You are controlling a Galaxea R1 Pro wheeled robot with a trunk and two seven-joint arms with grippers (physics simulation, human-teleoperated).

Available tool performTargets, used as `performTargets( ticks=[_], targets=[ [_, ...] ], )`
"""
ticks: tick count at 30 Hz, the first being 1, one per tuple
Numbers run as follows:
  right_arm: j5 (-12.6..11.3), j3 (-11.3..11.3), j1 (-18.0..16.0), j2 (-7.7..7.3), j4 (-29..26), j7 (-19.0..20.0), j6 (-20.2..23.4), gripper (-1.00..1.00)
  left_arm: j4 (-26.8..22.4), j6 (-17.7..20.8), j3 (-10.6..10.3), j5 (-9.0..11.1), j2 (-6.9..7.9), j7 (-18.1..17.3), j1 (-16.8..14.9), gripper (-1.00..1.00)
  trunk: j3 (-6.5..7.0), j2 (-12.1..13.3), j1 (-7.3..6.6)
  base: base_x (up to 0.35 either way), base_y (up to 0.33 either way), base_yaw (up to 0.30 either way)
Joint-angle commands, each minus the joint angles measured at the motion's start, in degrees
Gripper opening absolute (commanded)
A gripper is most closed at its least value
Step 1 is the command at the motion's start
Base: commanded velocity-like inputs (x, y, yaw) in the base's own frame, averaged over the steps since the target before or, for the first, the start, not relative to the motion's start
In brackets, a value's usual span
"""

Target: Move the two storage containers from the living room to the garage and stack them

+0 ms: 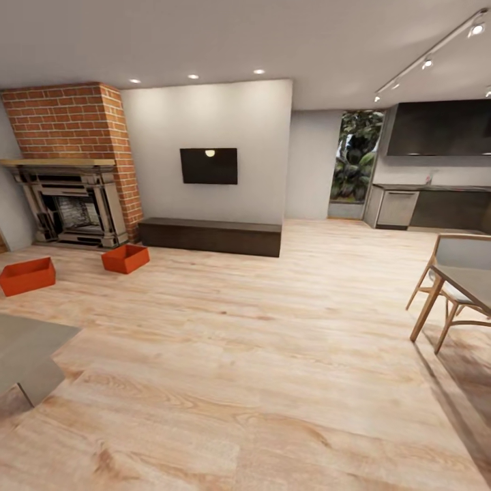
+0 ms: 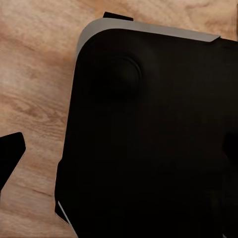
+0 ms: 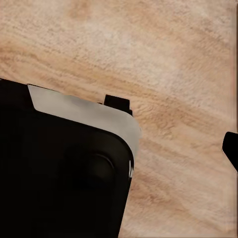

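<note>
Stage: nothing moved yet | I see both boxes, near box (image 1: 27, 275) and far box (image 1: 125, 258), on living-room floor (image 1: 273, 354) at ten o'clock by fireplace (image 1: 71, 204) | jaws: cannot tell | left: fetch, carry, stack.

Wood-plank floor (image 1: 273, 354), brick fireplace (image 1: 71, 164), wall TV (image 1: 209, 166), dark bench (image 1: 210, 236).

Home living room, brick fireplace (image 1: 71, 164), wall TV (image 1: 209, 166), low bench (image 1: 210, 236), wood-plank floor (image 1: 259, 354), kitchen counter (image 1: 429, 198) beyond
</note>
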Motion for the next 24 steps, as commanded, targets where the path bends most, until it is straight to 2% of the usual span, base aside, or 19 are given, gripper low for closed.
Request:
performTargets(
  ticks=[1, 24],
  targets=[
    [-0.6, 0.5, -0.1, 0.03, 0.2, 0.2, -0.3, 1.00, -0.1, -0.1, 0.0, 0.3, -0.01, 0.1, 0.0, 1.00, -0.05, 0.0, 0.03, 0.322, 0.000, 0.000],
    [-0.6, 0.5, -0.1, 0.03, 0.2, 0.2, -0.3, 1.00, -0.1, -0.1, 0.0, 0.4, -0.41, 0.1, 0.0, 1.00, -0.05, 0.0, 0.03, 0.322, 0.000, 0.000]
  ],
)
